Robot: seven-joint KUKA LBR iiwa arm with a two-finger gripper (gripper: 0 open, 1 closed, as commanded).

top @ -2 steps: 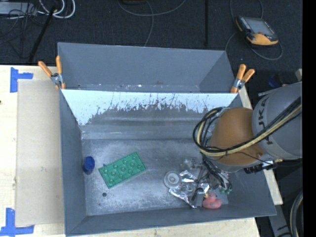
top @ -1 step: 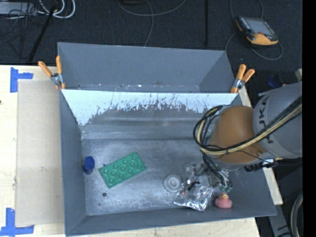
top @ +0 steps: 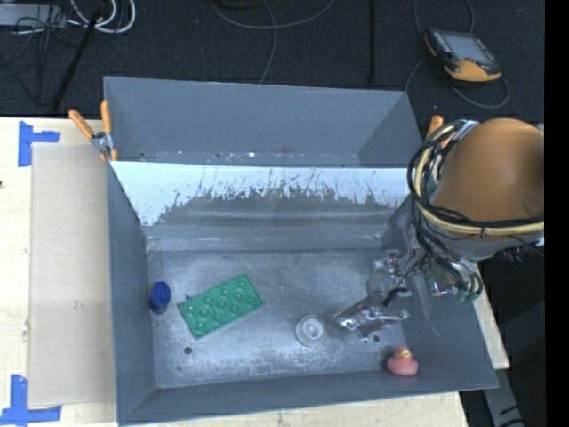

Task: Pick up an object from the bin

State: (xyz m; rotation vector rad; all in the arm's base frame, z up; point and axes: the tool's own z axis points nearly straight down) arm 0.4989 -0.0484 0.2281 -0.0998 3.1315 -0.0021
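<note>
Reaching down from the right, the tool [top: 363,320] sits beside a clear disc [top: 309,330], grip unclear.

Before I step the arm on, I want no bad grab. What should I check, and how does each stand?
1. Gripper down inside the bin, right side: ok.
2. Gripper centred over the clear round cap: not ok, cap lies just left in view.
3. Pink toy clear of gripper: ok.
4. Green studded plate and blue piece far left, out of the way: ok.
5. Anything already held: cannot tell.
</note>
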